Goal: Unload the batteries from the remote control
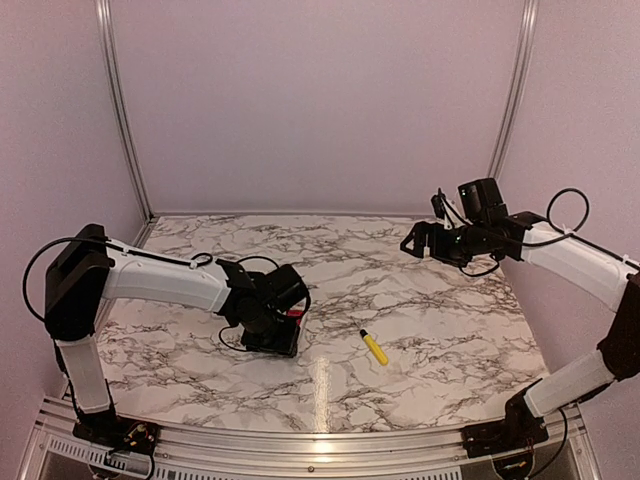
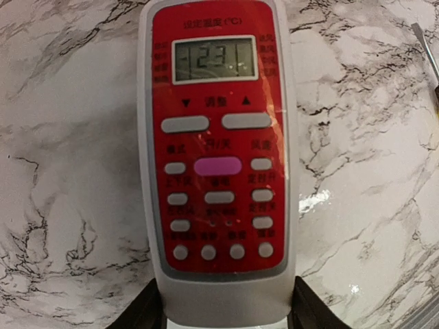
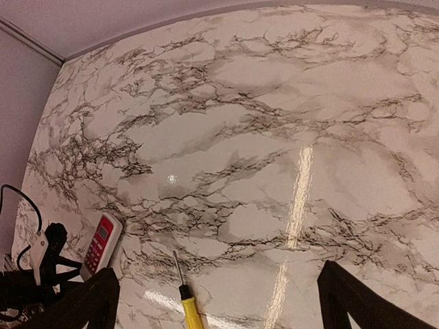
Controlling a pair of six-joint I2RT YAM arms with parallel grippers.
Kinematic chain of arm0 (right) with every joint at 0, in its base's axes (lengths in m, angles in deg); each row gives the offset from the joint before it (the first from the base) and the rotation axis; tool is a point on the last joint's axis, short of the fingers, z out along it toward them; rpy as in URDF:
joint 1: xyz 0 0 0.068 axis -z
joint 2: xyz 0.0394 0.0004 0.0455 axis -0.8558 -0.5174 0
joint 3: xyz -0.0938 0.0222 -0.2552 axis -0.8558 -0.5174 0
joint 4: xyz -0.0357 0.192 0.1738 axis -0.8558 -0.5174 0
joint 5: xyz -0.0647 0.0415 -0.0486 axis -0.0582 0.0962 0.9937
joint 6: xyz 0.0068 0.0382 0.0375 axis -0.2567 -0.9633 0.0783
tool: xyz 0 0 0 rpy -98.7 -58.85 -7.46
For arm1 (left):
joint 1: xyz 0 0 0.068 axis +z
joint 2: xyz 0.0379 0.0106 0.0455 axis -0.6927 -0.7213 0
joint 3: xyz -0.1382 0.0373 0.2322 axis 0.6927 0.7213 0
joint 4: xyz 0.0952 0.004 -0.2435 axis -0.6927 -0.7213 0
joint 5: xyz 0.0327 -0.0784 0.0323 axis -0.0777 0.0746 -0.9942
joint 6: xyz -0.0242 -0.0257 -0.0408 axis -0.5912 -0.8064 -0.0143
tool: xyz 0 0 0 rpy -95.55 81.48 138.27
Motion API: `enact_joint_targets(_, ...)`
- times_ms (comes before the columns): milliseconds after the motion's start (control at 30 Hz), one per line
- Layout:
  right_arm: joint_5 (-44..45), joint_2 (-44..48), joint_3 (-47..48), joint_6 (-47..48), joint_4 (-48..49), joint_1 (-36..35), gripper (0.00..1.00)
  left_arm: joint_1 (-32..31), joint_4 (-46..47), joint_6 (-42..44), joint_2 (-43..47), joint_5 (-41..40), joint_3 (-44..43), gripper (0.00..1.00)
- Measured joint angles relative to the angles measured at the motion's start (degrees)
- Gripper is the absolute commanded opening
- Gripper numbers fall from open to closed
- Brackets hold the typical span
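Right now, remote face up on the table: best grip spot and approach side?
Grip the remote control at its plain white bottom end, across the narrow width, coming in from that end. It lies flat, its long sides straight and parallel, no buttons there. The left gripper holds it there.

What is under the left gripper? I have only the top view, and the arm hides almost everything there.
Observer: A remote, lying face up. The left wrist view shows its red button panel and a display reading 23.
Operator: Is it gripped?
Observer: The left gripper has its fingers against both sides of the remote's near end.
Operator: Any batteries out yet?
Observer: None show in any view. The remote's back is down on the table, out of sight.
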Motion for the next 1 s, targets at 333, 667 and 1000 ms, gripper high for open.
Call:
enact_joint_targets(333, -0.72, 1.64, 0.0, -2.08, 0.07, 0.0, 0.99, 3.45, 4.22, 3.78, 5.49, 14.91, 3.5, 0.38)
enact_joint_targets(667, -8.15, 3.76, -0.31, 4.37, 2.62, 0.0, 0.99, 8.59, 6.95, 5.05, 7.93, 29.59, 4.35, 0.37)
enact_joint_targets(1000, -16.76, 11.47, -9.42, 21.88, 7.78, -6.6, 0.99, 9.14, 6.27, 7.96, 8.37, 44.13, 3.32, 0.31)
